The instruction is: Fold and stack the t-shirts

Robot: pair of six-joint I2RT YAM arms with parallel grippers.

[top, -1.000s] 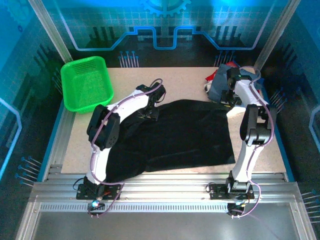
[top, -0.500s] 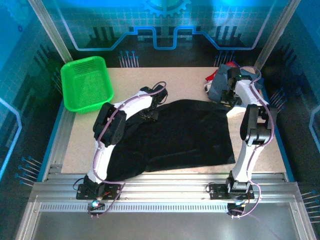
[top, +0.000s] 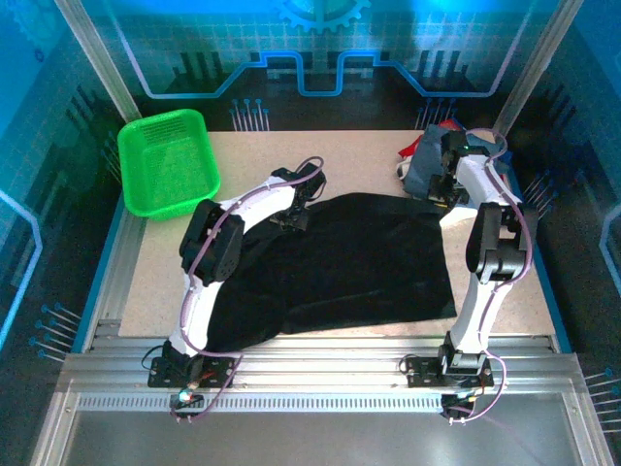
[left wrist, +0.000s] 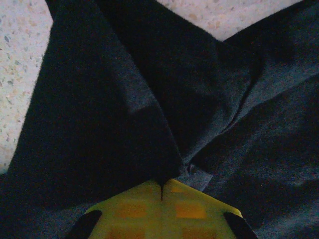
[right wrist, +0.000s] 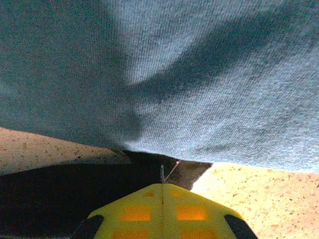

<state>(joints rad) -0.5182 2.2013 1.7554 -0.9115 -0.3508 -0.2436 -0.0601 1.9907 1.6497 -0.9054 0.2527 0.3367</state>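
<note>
Tan table (top: 505,291): one, carrying all the cloth.
Black shirt (top: 359,262): one, spread flat mid-table, with its long axis running left to right.
Green basket (top: 167,160): one, in the far-left corner, well apart from the black shirt.
Pile of shirts (top: 419,160): far-right corner; slate-blue, red and white cloth show, but the number is hard to tell.
Left pincer (top: 294,219): jaws pressed together, apparently pinching the black shirt just inward of its far edge.
Right pincer (right wrist: 162,183): jaws pressed together, black cloth at the tips, seemingly the far-right corner, just beside the pile.
Key relation: the black shirt's body lies nearward of both pincers, the right arm at a far corner and the left partway along the far side, so a fold likely draws that edge nearward.
</note>
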